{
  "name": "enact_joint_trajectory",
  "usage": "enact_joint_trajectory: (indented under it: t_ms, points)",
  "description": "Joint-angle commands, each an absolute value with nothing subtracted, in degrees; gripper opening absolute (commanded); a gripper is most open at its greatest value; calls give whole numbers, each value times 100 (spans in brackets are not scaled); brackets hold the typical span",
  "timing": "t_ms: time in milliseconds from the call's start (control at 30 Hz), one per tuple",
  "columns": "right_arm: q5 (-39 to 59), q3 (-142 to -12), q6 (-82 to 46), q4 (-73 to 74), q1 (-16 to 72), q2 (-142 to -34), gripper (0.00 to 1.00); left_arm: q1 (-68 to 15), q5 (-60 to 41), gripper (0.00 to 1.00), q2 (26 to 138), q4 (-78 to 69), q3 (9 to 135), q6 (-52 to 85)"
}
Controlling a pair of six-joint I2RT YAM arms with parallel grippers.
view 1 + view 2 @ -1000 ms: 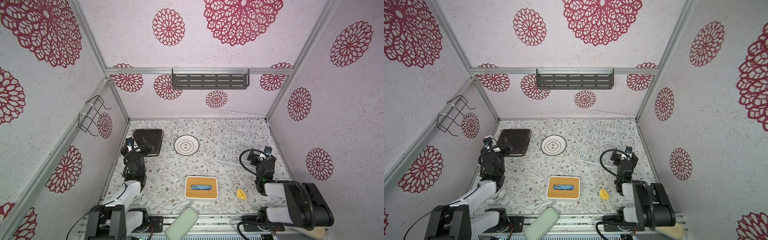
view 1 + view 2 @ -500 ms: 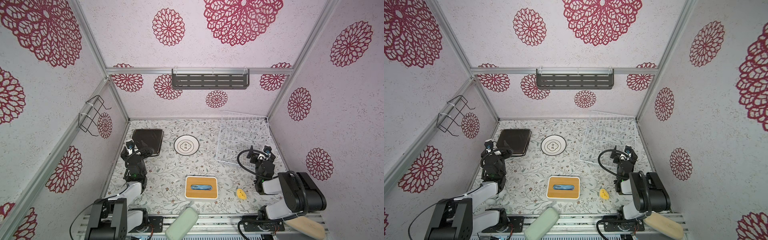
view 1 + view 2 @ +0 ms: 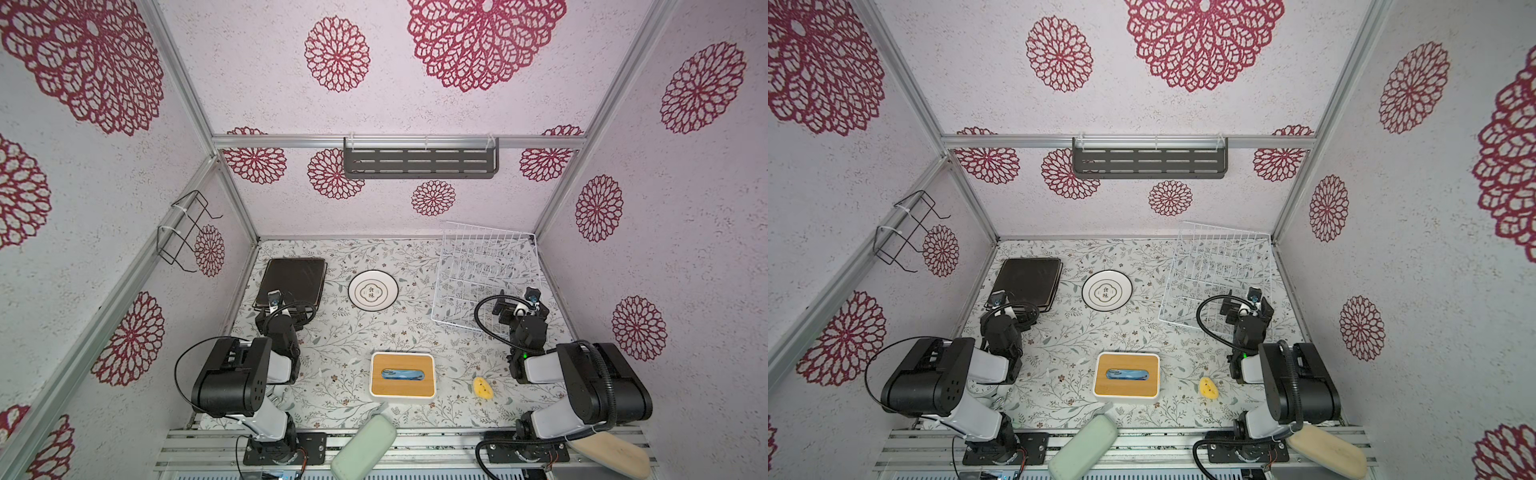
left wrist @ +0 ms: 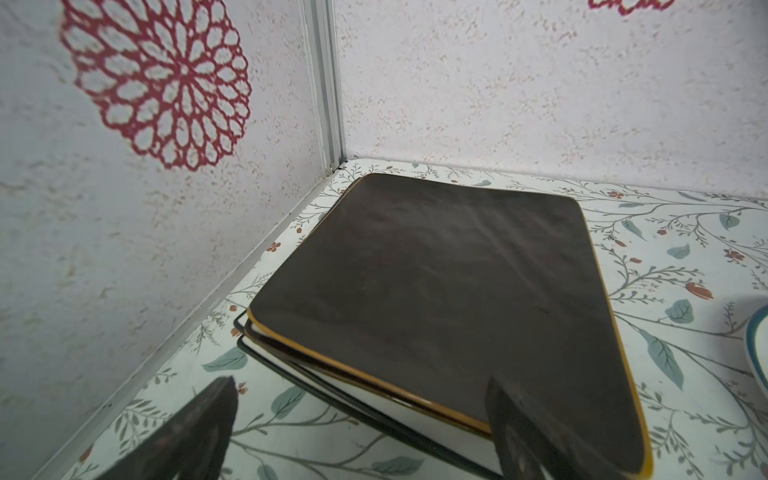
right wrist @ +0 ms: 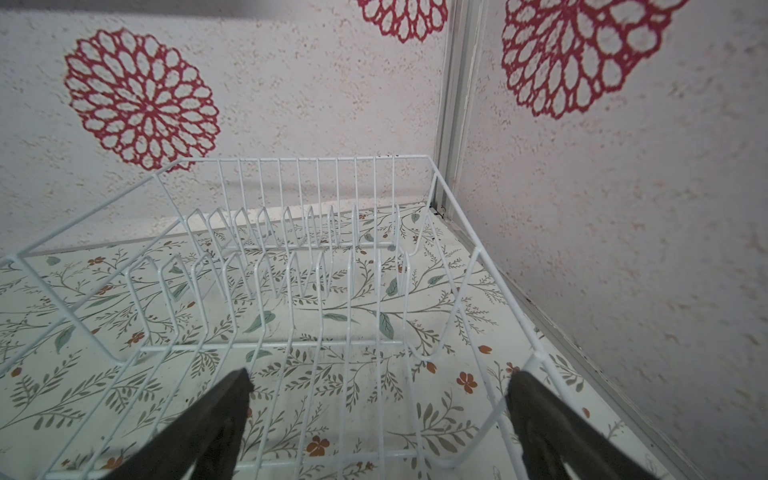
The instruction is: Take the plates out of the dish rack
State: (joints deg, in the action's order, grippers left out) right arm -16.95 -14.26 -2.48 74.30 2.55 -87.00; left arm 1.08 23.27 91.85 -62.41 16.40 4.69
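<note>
**Top views.** In both top views the dish rack (image 3: 486,239) stands at the right rear of the tabletop (image 3: 353,332), against the back corner. No plate sits between its tines. The square plates (image 3: 291,280) lie stacked flat at the left rear. The round plate (image 3: 372,289) lies flat just right of them, apart from them, near the frame centre. The left gripper (image 3: 291,308) sits at the near edge of the square plates. The right gripper (image 3: 517,309) sits at the near edge of the dish rack.

**Left wrist view.** The jaws stand wide apart and hold nothing. One finger (image 4: 528,432) overlaps the near corner of the top plate; contact cannot be confirmed. The top plate is dark with an amber edge. A second dark plate lies below it, and a white, dark-rimmed one lies beneath that.

**Right wrist view.** The jaws stand wide apart and empty over the near wall of the dish rack. Every visible slot is vacant.

**Handling.** The plates appear to be glazed ceramic and are judged rigid, fairly heavy, slick and brittle. Grip across the raised rim at an exposed edge, not on the flat face. Set them down without impact. Unloading is judged complete.
</note>
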Motion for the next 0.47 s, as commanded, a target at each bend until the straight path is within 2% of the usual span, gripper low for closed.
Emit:
enact_joint_trajectory:
  t_ms: [0, 67, 433]
  points:
    - [-1803, -1394, -220, 7014, 235, -8807, 99, 270, 2211, 97, 9021, -5782, 2195, 551]
    - [-1802, -1392, -220, 7006, 236, -8807, 99, 400, 2138, 97, 8950, -5369, 2308, 718]
    - [-1793, -1395, -228, 7014, 238, -8807, 99, 477, 1963, 97, 8974, -5495, 2265, 745]
